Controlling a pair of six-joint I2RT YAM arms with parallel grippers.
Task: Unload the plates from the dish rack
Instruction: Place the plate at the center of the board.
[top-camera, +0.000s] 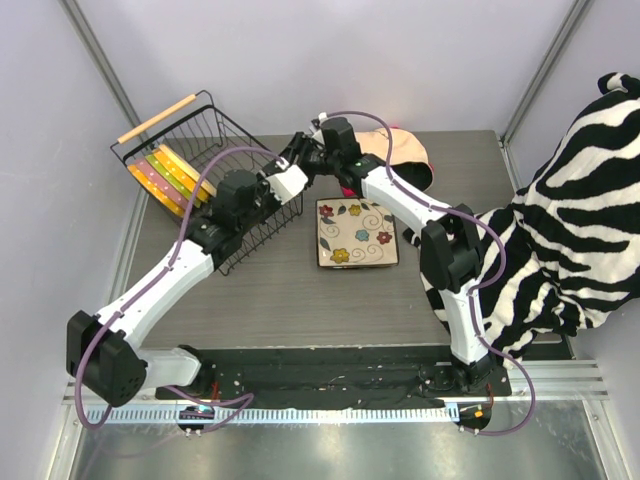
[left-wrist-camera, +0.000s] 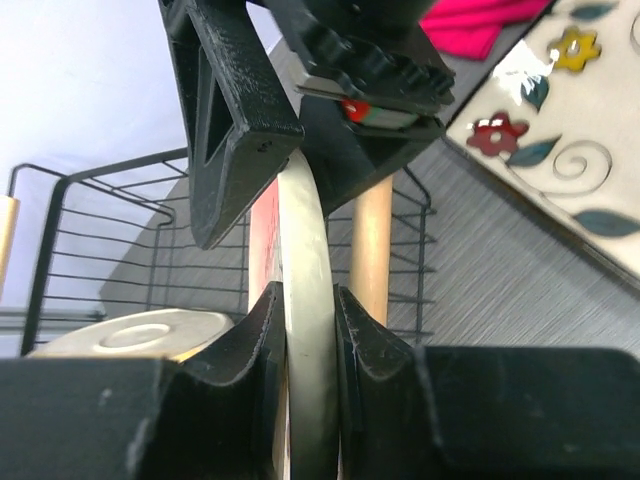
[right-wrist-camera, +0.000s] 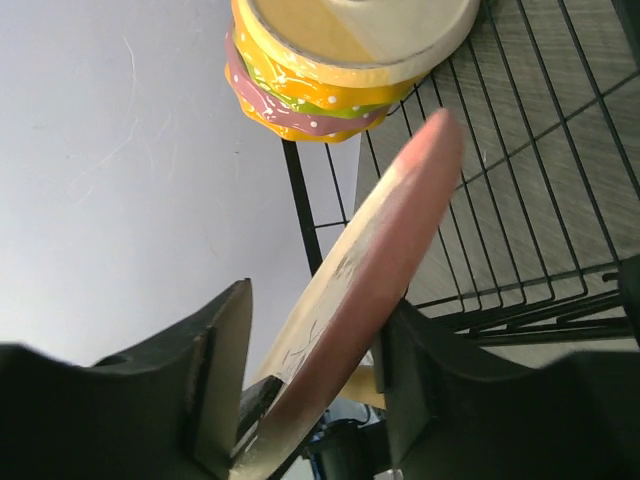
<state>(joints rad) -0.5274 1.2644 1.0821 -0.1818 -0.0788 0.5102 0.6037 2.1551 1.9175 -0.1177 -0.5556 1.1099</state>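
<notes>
The left arm (top-camera: 160, 275) reached diagonally from the near left toward the far right. The left jaws were clamped on the rim of a round pink plate with a cream underside (right-wrist-camera: 390, 230), held on edge at the right end of the black wire dish rack (top-camera: 215, 110). The right arm (top-camera: 400, 200) bent far and left to meet it. The right jaws straddled the same plate, but whether they gripped it I could not tell.
</notes>
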